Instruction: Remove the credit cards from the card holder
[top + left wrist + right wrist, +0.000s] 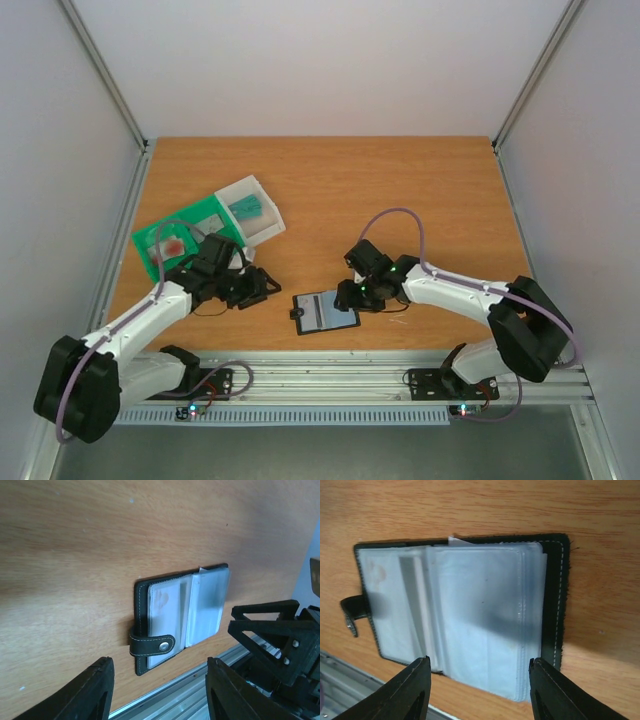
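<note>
**Card holder [460, 615] may lift with its sleeves [495, 630]**

Right claw [477, 672] gapes wide just above the open card holder, clear sleeves fanned beneath it. Left claw [159, 670], also wide, hangs short of it, pinning nothing. A pinch on sleeve plastic could drag the card holder off the surface [470, 510].

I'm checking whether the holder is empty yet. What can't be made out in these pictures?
- Whether cards remain in the card holder: wrist views, cloudy sleeves and shadow.
- Holder's right edge: top view, under the right pincer.
- Contents of the tray: top view, too small.
</note>
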Motion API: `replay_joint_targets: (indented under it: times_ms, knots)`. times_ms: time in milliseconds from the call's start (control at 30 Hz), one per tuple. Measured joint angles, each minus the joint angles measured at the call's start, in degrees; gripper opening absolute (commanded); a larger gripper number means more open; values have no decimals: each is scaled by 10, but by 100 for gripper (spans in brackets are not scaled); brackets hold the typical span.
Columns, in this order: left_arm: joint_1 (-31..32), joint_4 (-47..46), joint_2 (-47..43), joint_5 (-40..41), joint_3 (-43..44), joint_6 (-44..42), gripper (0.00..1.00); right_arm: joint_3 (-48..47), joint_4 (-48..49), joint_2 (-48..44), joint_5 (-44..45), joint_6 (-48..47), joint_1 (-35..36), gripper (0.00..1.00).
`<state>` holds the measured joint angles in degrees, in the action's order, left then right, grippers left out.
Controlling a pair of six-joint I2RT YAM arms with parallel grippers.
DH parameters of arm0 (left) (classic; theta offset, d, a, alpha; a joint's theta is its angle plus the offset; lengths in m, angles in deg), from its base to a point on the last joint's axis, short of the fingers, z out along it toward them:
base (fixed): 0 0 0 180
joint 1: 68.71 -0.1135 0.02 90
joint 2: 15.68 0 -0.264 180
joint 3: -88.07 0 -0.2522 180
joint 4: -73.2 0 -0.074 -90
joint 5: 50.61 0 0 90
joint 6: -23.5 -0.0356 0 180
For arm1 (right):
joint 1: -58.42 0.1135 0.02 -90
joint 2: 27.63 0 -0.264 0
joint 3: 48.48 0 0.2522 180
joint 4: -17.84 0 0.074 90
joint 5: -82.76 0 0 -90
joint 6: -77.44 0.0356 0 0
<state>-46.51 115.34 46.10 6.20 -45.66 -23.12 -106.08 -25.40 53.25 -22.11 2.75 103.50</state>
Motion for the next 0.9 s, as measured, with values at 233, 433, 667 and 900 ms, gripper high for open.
replay_joint_targets:
  times_ms: [233,433,667,900]
  knots:
    - [38,-70,52,1,-16,36,41,0,0,39,18,-9,1,54]
    - [53,-129,130,5,-20,43,30,0,11,53,16,-15,10,48]
    - [60,-188,202,6,-24,48,21,3,37,53,8,-16,12,40]
    - [60,-244,241,-2,-26,48,14,12,54,53,-4,-18,12,25]
